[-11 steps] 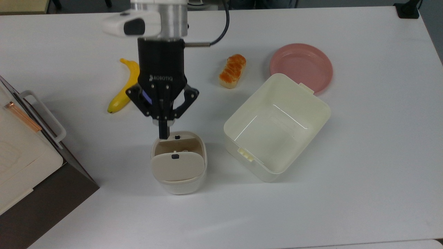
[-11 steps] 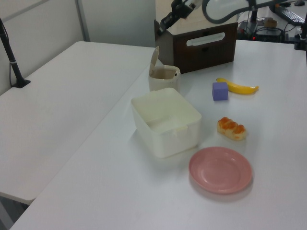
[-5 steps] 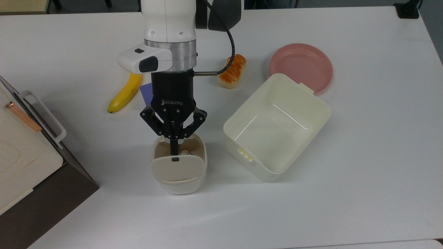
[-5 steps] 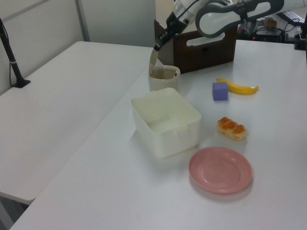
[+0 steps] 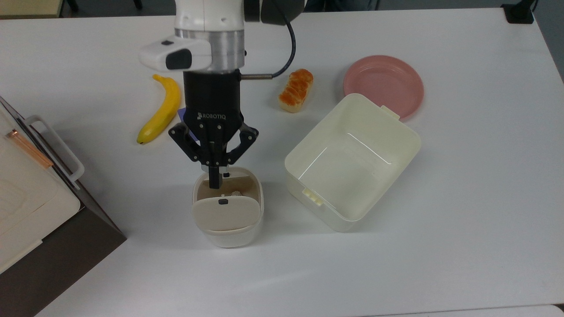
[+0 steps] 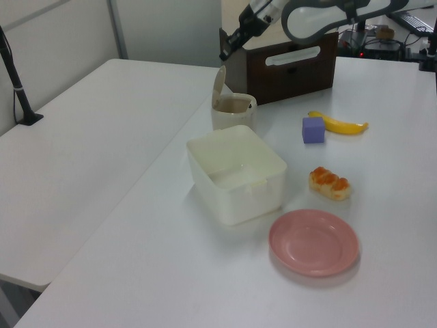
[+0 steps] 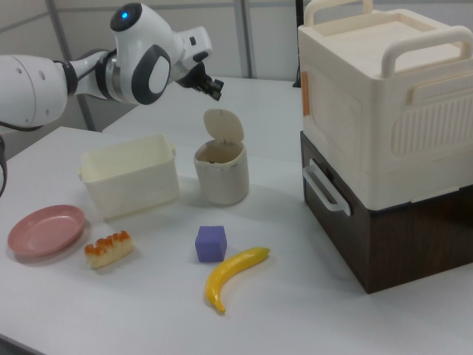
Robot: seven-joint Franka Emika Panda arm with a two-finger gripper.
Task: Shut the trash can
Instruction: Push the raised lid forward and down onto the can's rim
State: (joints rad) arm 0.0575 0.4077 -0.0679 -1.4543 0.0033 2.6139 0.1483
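The trash can (image 5: 229,235) is a small cream bin in the middle of the white table, and it stands open. Its beige lid (image 5: 224,213), which has a dark button, is tipped upright on its hinge. The brownish inside shows behind the lid. My black gripper (image 5: 214,180) points down over the can's far rim, shut with nothing held. In the right view the gripper (image 7: 216,92) hangs a little above the lid (image 7: 224,127), apart from it. In the left view the gripper (image 6: 223,55) is just above the lid's top edge (image 6: 220,78).
A large lidless cream tub (image 5: 398,132) stands right of the can in the top view, with a pink plate (image 5: 383,81) and a bread piece (image 5: 296,90) beyond it. A banana (image 5: 161,110) and a purple cube (image 7: 211,242) lie nearby. A cream-and-brown cabinet (image 5: 26,207) fills the top view's left edge.
The shut gripper came down to the upright lid's top half a second ago and has since lifted back off it. The lid still stands open.
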